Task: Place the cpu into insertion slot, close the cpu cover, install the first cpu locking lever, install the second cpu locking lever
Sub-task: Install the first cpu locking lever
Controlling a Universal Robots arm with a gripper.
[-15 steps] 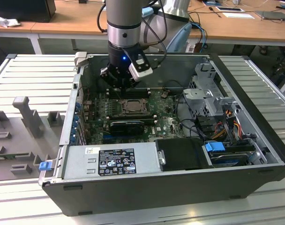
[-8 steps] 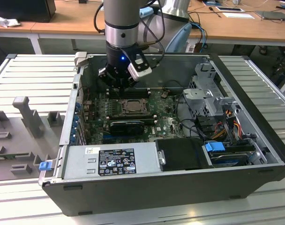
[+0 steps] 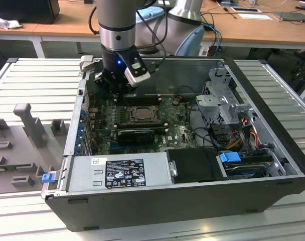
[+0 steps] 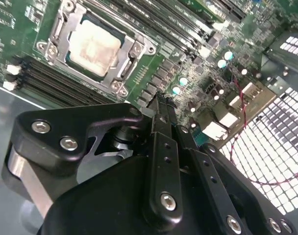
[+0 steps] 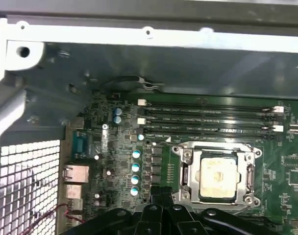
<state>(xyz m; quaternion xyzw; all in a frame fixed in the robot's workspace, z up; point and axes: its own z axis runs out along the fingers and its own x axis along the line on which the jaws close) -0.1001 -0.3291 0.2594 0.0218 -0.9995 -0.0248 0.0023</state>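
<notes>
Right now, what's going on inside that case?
The arm's gripper hovers over the green board just beside the insertion slot, shut and holding nothing. The cpu already sits in the slot, and the cpu cover lies flat around it. I cannot tell whether the locking levers are latched.

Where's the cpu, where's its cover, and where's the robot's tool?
cpu (image 5: 218, 176): first wrist view, middle of its pale face.
cover (image 5: 187, 171): first wrist view, the metal bar beside the cpu.
tool (image 4: 161, 100): second wrist view, at its fingertips.
</notes>
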